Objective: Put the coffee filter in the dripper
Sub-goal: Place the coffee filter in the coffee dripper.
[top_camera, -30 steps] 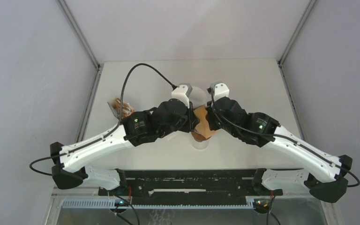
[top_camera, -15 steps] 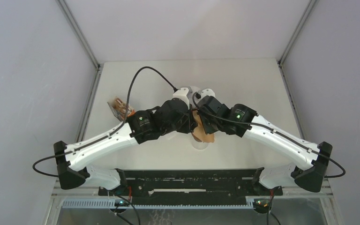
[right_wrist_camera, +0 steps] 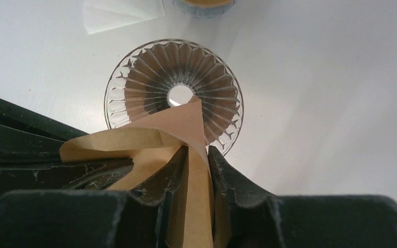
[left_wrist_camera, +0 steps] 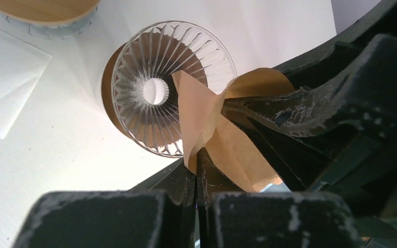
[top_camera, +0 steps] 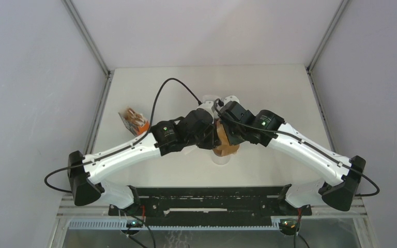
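Observation:
The brown paper coffee filter (left_wrist_camera: pixel 199 108) hangs just above the clear ribbed glass dripper (left_wrist_camera: pixel 134 103), its pointed tip over the bowl. My left gripper (left_wrist_camera: pixel 196 155) is shut on the filter's rim. In the right wrist view the filter (right_wrist_camera: pixel 183 126) runs between the fingers of my right gripper (right_wrist_camera: pixel 198 152), which stand slightly apart around the paper wall and do not pinch it. Below it the dripper (right_wrist_camera: pixel 150 88) stands on the white table. From above, both grippers meet at the filter (top_camera: pixel 225 143) and hide most of the dripper.
A round wooden-topped clear container (left_wrist_camera: pixel 41 15) stands beyond the dripper, with a flat clear sheet (left_wrist_camera: pixel 5 77) beside it. An orange packet (top_camera: pixel 134 120) lies on the left of the table (top_camera: pixel 269 88). Grey walls close in both sides.
My right arm has moved down and its jaws have loosened off the filter. My left arm has moved down, still holding the filter.

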{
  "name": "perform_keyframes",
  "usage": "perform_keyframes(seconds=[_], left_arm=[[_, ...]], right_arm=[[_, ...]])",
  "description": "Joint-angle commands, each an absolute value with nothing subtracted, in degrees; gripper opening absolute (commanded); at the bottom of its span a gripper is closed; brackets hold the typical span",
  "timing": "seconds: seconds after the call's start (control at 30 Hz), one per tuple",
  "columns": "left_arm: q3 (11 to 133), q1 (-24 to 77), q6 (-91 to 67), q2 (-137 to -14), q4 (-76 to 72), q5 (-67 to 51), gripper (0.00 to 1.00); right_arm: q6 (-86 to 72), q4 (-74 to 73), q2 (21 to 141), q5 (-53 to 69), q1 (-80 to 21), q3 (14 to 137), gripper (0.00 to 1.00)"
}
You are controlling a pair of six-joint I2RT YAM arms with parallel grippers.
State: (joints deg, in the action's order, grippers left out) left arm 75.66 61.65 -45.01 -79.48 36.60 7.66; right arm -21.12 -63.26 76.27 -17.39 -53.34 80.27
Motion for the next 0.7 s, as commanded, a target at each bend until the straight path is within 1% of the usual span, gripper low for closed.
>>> perform_keyframes(seconds=[0.0,0.1,0.2,0.3,0.33,0.6,0.67], left_arm=[[74.78,60.89,-46.14,-79.62,35.05,4.41,0.00],[74.79,60.14,-45.93,-79.63,35.60,4.28,0.02],[75.26,59.33,-45.27,-79.32,36.32,4.75,0.10],[76.06,58.53,-44.41,-78.98,37.25,5.66,0.23],[76.29,58.27,-44.05,-78.93,37.51,5.83,0.25],[78.08,57.16,-41.92,-80.15,39.64,6.50,0.35],[78.62,57.06,-41.38,-80.63,40.42,6.91,0.40]], right_arm=[[-19.72,-62.23,76.11,-16.93,-53.06,82.64,0.28],[-19.07,-61.59,76.66,-16.78,-52.45,82.75,0.28],[-18.39,-61.01,77.20,-16.73,-51.81,82.88,0.28],[-17.62,-59.88,77.34,-16.46,-50.94,82.97,0.29],[-17.37,-59.54,77.39,-16.44,-50.66,82.97,0.30],[-15.72,-57.97,77.87,-15.49,-48.69,83.23,0.37],[-15.60,-57.85,77.96,-15.30,-48.61,83.15,0.42]])
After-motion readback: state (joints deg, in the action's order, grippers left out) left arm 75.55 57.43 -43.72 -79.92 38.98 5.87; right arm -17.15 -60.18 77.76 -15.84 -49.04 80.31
